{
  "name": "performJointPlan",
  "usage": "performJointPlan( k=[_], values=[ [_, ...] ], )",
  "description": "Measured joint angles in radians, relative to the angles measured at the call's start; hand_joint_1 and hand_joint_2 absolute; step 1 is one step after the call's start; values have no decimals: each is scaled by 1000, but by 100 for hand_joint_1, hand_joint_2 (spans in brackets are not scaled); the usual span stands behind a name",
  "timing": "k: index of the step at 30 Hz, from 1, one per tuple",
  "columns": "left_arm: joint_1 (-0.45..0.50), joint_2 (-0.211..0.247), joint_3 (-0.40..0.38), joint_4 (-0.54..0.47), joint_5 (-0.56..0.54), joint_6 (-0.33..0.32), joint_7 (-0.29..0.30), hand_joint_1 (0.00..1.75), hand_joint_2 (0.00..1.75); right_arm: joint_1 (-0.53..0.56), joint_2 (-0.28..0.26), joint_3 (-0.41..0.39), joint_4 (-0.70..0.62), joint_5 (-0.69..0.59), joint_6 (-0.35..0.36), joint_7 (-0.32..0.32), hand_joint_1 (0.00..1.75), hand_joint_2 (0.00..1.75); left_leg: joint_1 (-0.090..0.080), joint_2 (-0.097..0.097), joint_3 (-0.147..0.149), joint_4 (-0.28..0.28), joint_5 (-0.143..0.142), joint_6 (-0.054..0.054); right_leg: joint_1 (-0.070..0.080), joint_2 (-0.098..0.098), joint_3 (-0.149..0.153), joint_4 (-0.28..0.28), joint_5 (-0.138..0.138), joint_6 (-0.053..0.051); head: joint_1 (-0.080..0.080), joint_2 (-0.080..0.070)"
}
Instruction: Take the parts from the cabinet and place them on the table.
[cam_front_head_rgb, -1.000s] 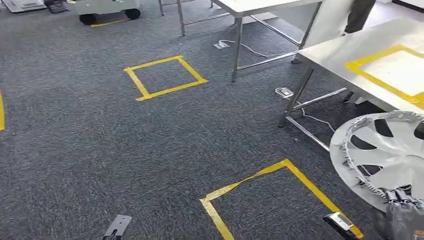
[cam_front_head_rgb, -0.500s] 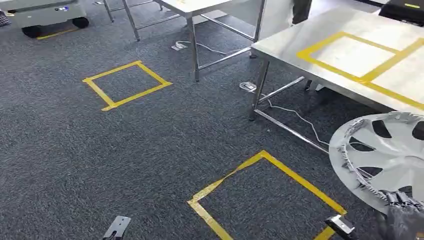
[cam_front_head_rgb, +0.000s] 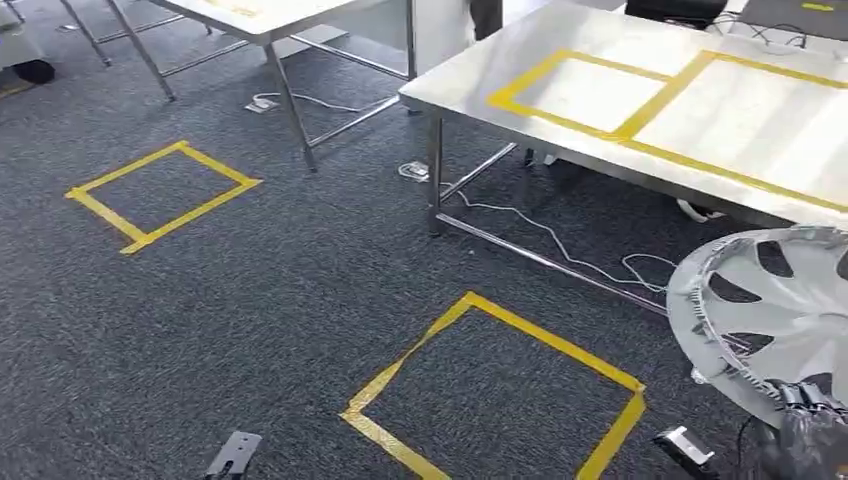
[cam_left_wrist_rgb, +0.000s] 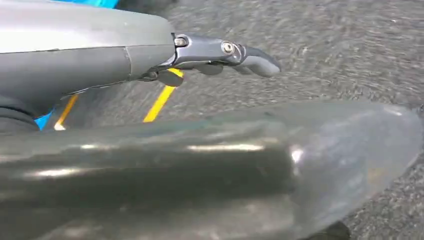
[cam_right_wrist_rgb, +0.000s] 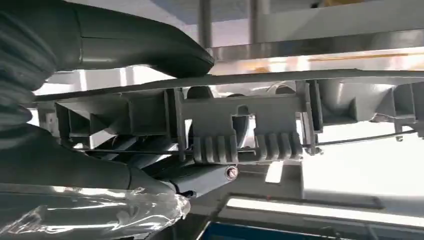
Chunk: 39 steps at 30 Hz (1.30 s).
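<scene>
A silver wheel cover (cam_front_head_rgb: 765, 310) with dark spoke gaps hangs at the right edge of the head view, held upright by its lower rim in my right hand (cam_front_head_rgb: 808, 432). In the right wrist view its ribbed inner rim (cam_right_wrist_rgb: 240, 125) runs between my thumb (cam_right_wrist_rgb: 130, 42) and the darker fingers (cam_right_wrist_rgb: 75, 167) that clamp it. The steel table (cam_front_head_rgb: 460, 85), with yellow taped rectangles on its top, stands ahead and to the right, beyond the wheel cover. My left hand (cam_left_wrist_rgb: 200, 52) hangs over the carpet with its fingers stretched out and nothing in it.
A yellow taped square (cam_front_head_rgb: 500, 385) marks the grey carpet just in front of me, and another (cam_front_head_rgb: 160, 195) lies further left. White cables (cam_front_head_rgb: 560, 250) trail on the floor under the table. A second steel table (cam_front_head_rgb: 250, 20) stands at the back left.
The whole picture has slid left as the camera turned right, bringing more of the taped table top into view. The wheel cover stays in my right hand.
</scene>
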Motion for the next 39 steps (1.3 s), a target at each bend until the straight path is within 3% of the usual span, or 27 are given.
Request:
performJointPlan(
  k=[2,3,4,5,7,8,10,11,12,13,14,17,18,19,20,22,23,24,26,28,29,30,31,32,33,35,39],
  values=[
    [0,-1,0,0,2,-3,0,0,0,6,0,-1,0,0,0,-1,175,175,-4,23,1,0,2,17,-6,23,-6,-14,8,16,-1,0],
    [-1,-1,0,0,3,-3,0,0,0,8,0,-2,0,0,0,-1,175,175,2,41,1,-8,7,26,-6,10,-15,-4,5,16,-3,0],
    [-3,0,1,0,3,-3,-1,0,0,11,0,-2,0,0,0,-1,175,175,0,47,1,-8,8,30,3,-59,-27,26,-17,18,7,0],
    [-2,-1,0,0,3,-3,-2,0,0,7,0,-3,0,0,0,-3,175,175,-3,60,1,-8,7,38,3,-101,-57,91,-59,20,11,0],
    [2,-1,1,0,3,-3,-3,0,0,3,0,-1,0,1,0,-5,175,175,-9,88,1,-8,6,40,3,-128,-131,259,-136,23,9,0],
    [3,0,1,0,3,-4,-3,0,0,5,0,-1,0,2,0,-5,175,175,-10,102,1,-8,5,42,3,-129,-152,308,-149,24,10,0],
    [3,0,1,0,3,-4,-3,0,0,7,0,-1,0,2,1,-4,175,175,-11,124,4,-8,3,41,4,-130,-121,260,-108,22,10,0],
    [2,-1,1,0,2,-2,-2,0,0,8,0,-1,0,2,1,-2,175,175,-11,131,8,-8,0,38,4,-135,-73,176,-68,20,10,0],
    [1,-2,1,0,2,1,1,0,0,9,0,-2,0,3,1,-2,175,175,-11,143,12,-8,-3,34,4,-154,-13,72,-28,18,10,0],
    [1,-2,1,0,1,2,3,0,0,8,0,-4,-1,5,1,-2,175,175,-14,146,15,-7,-6,28,6,-177,22,8,-28,16,11,0],
    [0,-2,1,0,1,3,7,0,0,8,0,-4,-3,9,1,-2,175,175,-21,150,13,-2,-10,21,10,-167,34,2,-27,7,8,0],
    [-4,-2,1,0,5,4,13,0,0,14,0,-6,-7,21,1,-2,175,175,-17,162,16,-6,-4,8,15,-155,24,7,-26,-7,8,0],
    [-5,-2,1,0,4,5,16,0,0,14,0,-6,-7,23,1,-2,175,175,-17,162,14,-5,-10,0,9,-151,27,0,-21,-16,8,0],
    [-5,-2,1,0,4,5,16,0,0,14,0,-6,-7,24,1,-2,175,175,-14,132,9,13,-26,-6,7,-149,27,-1,-20,-20,6,0],
    [-5,-2,0,0,4,5,16,0,0,11,0,-6,-7,25,1,-2,175,175,-13,106,-17,70,-63,-10,4,-147,26,-2,-20,-26,6,0],
    [-3,-2,0,0,4,5,16,0,0,8,0,-4,-7,27,1,-2,175,175,-11,86,-100,240,-141,-16,4,-141,23,-2,-19,-31,6,0],
    [-1,-1,0,0,4,5,17,0,0,8,0,-4,-7,27,1,-2,175,175,-11,82,-135,306,-158,-17,4,-137,22,-2,-19,-31,6,0],
    [1,-1,1,0,4,5,17,0,0,7,0,-3,-7,29,1,-2,175,175,-11,82,-143,316,-146,-17,4,-132,22,-2,-19,-31,6,0],
    [2,1,1,0,4,5,18,0,0,4,0,0,-6,34,1,-2,175,175,-9,82,-97,213,-66,-14,3,-122,24,-1,-18,-29,6,0],
    [0,2,1,0,4,5,19,0,0,-1,1,3,-5,50,1,-2,175,175,-7,76,-13,42,10,-11,2,-113,25,-1,-17,-22,5,0],
    [-1,2,0,0,5,5,19,0,0,-4,1,3,-5,54,1,-1,175,175,-7,68,5,-6,3,-11,10,-108,19,8,-19,-14,5,0],
    [-2,2,0,0,4,4,23,0,0,-8,1,5,-4,62,1,1,175,175,-3,68,1,-6,6,-4,10,-106,13,7,-18,-13,10,0],
    [-1,2,0,0,5,4,25,0,0,-11,1,6,0,73,0,5,175,175,-4,68,-1,-7,7,-9,11,-105,12,7,-20,-33,6,0],
    [0,2,1,0,6,4,27,0,0,-14,1,8,3,78,0,7,175,175,-5,68,-1,-7,8,-7,11,-106,13,5,-17,-45,9,0],
    [1,2,1,0,6,4,27,0,0,-15,1,11,7,85,0,9,175,175,-7,68,-1,-7,9,-5,11,-106,15,1,-14,-44,8,0],
    [0,2,1,0,6,4,27,0,0,-22,1,17,13,92,0,11,175,175,-8,68,-2,-7,11,4,10,-108,19,-8,-7,-30,8,0],
    [0,5,1,0,6,3,30,0,0,-38,4,25,31,99,5,29,175,175,-9,68,-4,-6,12,9,8,-108,22,-17,-1,-5,8,0]
  ],
)
